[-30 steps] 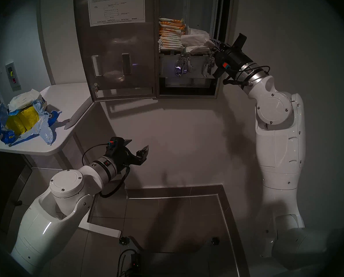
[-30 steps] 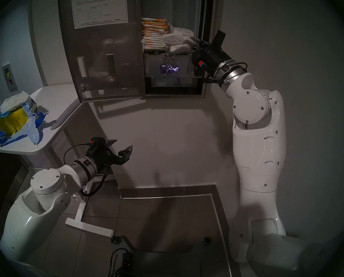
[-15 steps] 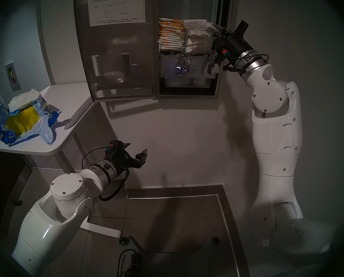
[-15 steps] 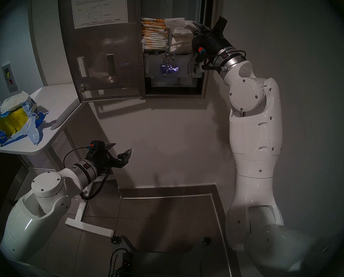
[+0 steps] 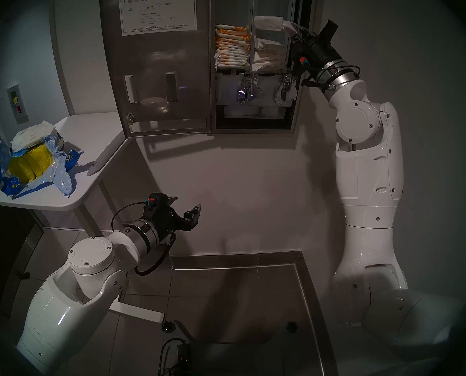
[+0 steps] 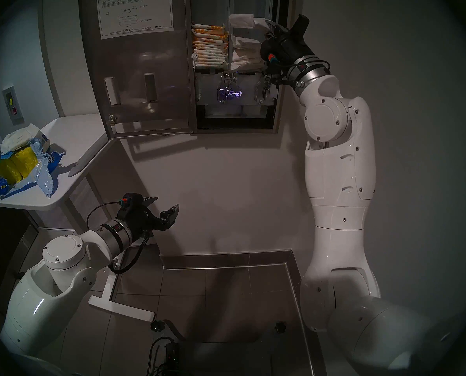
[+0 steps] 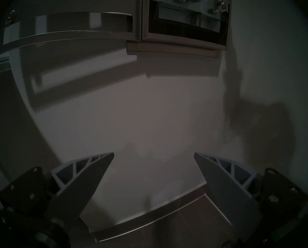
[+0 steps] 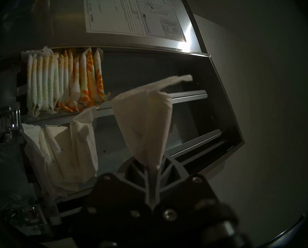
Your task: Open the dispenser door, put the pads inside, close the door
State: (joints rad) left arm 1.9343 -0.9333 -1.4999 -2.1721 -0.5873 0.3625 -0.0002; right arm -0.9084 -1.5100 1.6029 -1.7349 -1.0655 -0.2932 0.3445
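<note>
a white side table [image 5: 71, 196] stands at the left, below the open cabinet. on it lies a torn blue plastic bag [image 5: 50, 174] with yellow bundles [image 5: 31, 163] showing through, and a heap of white packets [image 5: 34, 136] rests on top of them. the floor [image 5: 226, 299] below is grey tile.

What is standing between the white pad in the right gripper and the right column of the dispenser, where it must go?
Nothing visible. The right gripper holds the white pad above the stack of white pads in the right column. The dispenser door is swung open to the left.
</note>
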